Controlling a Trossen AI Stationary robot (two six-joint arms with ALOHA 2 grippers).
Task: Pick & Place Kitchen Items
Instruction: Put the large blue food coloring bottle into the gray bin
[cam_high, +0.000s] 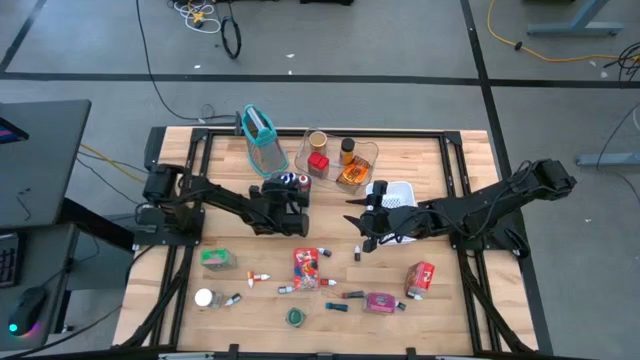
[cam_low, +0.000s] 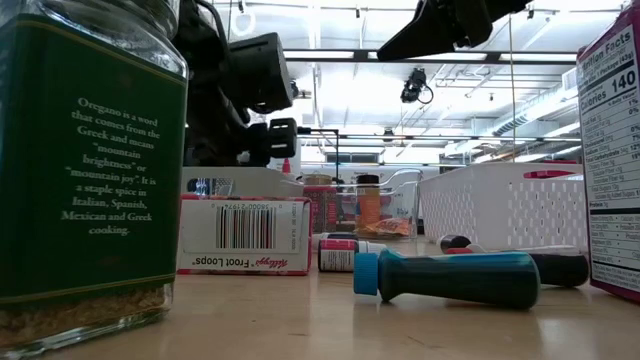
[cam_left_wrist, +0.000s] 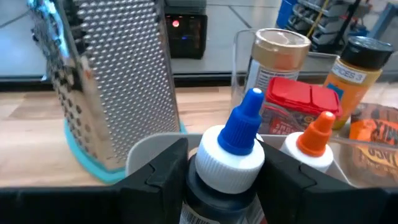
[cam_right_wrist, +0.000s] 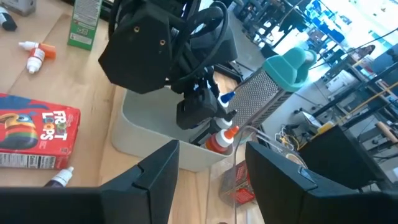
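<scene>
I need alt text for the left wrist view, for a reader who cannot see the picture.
The left gripper holds a small blue-capped bottle upright between its fingers, over a grey tray that already holds an orange-capped bottle. Behind stand a metal grater with a teal base and a clear bin of spice jars.

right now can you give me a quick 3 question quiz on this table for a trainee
1. True or false: the left end effector holds a blue-capped bottle over the grey tray.
2. Which stands beside that tray? A) a whisk B) the teal-rimmed grater C) a kettle
3. Fill in: the right end effector grips ____.

Key
1. True: its fingers bracket the bottle, next to an orange-capped bottle.
2. B
3. Nothing: it hangs open, apart from the Froot Loops box.
</scene>
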